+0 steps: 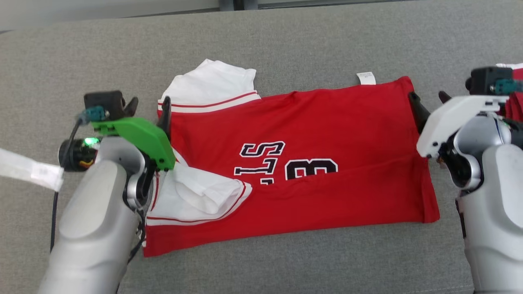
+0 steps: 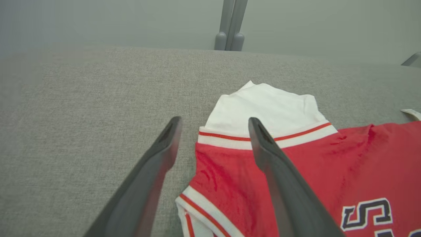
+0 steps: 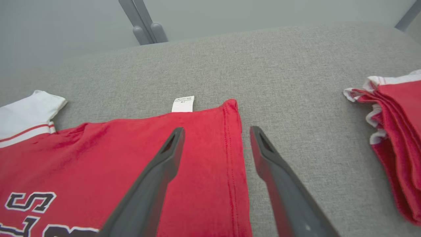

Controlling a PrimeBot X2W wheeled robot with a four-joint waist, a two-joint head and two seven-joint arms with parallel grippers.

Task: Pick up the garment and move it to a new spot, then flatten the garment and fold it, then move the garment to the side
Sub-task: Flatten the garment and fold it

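Lying partly folded across the middle of the head view, the red garment (image 1: 310, 134) rested on the grey bench (image 1: 286, 41), its white-sleeved end toward the left of the frame and a white label (image 1: 365, 78) at its upper edge. The left gripper (image 1: 149, 108) sat at the garment's left end, jaws open astride the striped edge. The right gripper (image 1: 429, 98) sat at the right hem, jaws likewise open, holding nothing. A second folded red cloth (image 1: 515, 98) lay at the far right edge.

One red jersey (image 1: 310, 134), one folded red pile (image 3: 398, 138), one white paper strip (image 1: 28, 171). Two grippers: left gripper (image 2: 213, 121) and right gripper (image 3: 217, 129).
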